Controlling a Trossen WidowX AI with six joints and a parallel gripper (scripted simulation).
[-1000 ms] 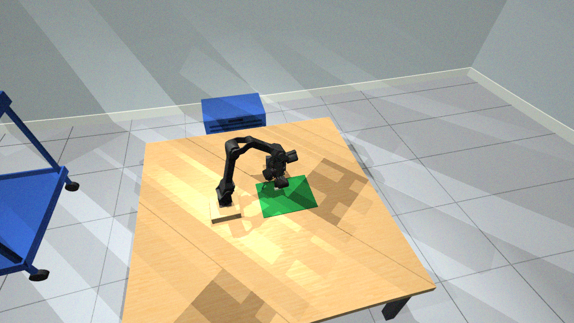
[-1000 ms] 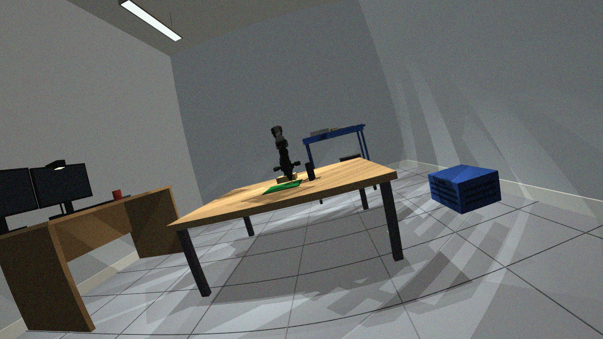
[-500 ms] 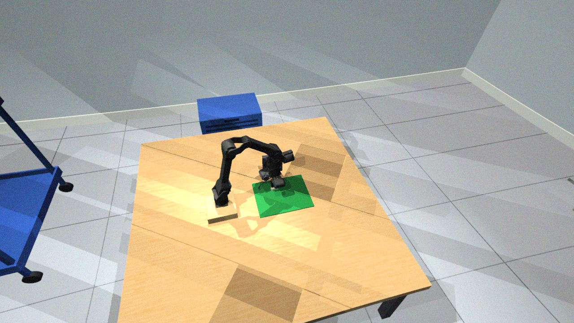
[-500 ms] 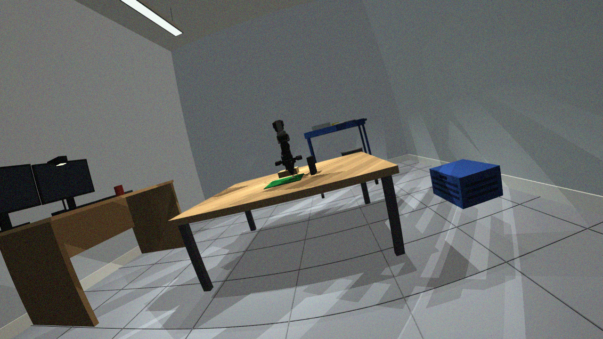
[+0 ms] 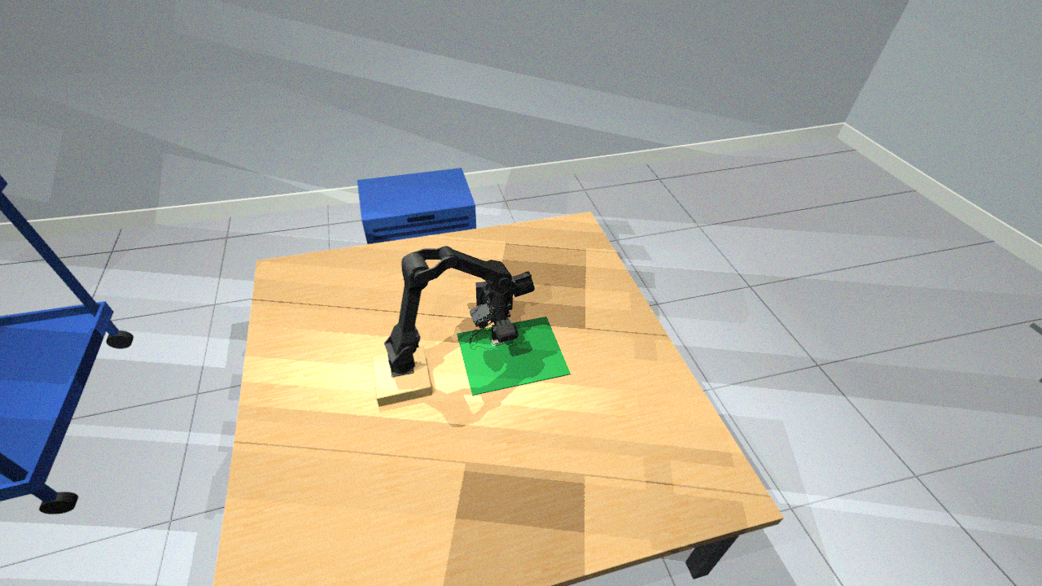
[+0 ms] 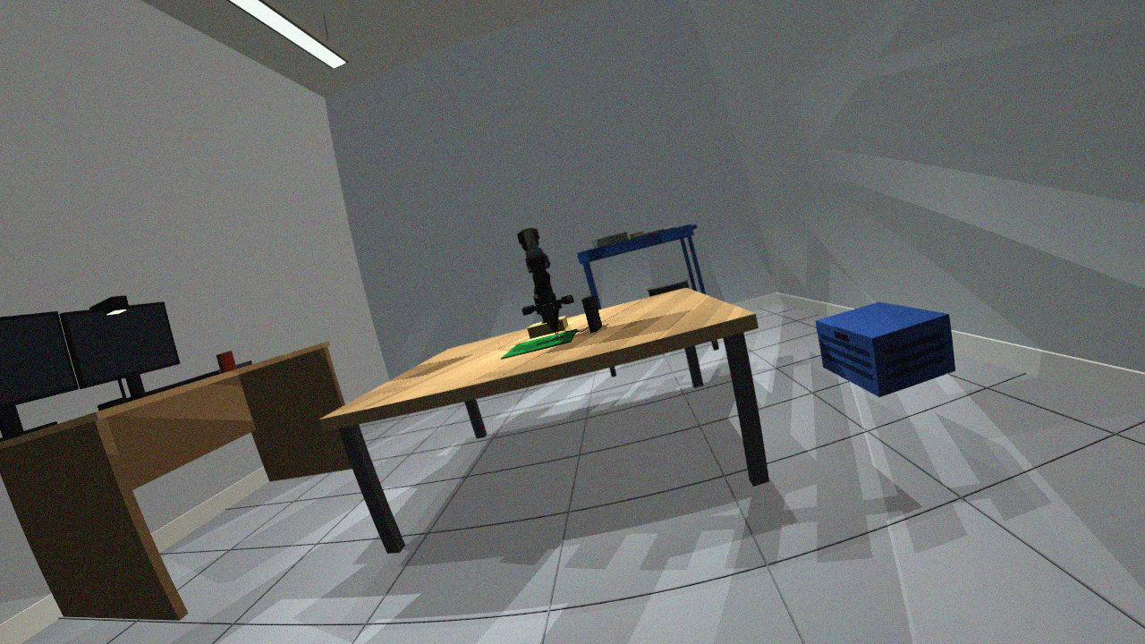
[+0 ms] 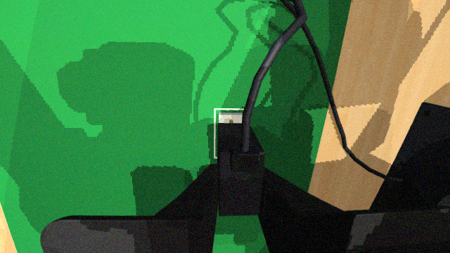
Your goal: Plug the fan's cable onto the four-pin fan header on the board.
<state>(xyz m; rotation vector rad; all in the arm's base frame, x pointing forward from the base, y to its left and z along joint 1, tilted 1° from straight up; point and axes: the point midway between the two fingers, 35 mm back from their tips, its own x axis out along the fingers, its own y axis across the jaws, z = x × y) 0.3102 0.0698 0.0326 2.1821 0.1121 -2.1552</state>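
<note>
The black arm (image 5: 409,291) reaches from its pale wooden base block (image 5: 404,391) across the wooden desk (image 5: 364,474) and bends down over the green board (image 5: 535,368). In the wrist view the gripper (image 7: 240,197) points at the board with its jaws clamped on the black plug (image 7: 240,169), one finger (image 7: 190,197) on each side of it. The plug stands directly over the white header (image 7: 230,117), covering most of it; only the header's far edge and part of its white outline show past the plug's top. Whether the plug is pushed fully home cannot be told from these views. The dark cable (image 7: 271,60) rises out of the plug's top, curves up over the board, then loops back down to a black fan (image 7: 418,147) standing on the desk just beside the board's edge. A blue box (image 5: 416,203) sits on the floor behind the desk, and a blue cart (image 5: 43,378) stands off to one side
</note>
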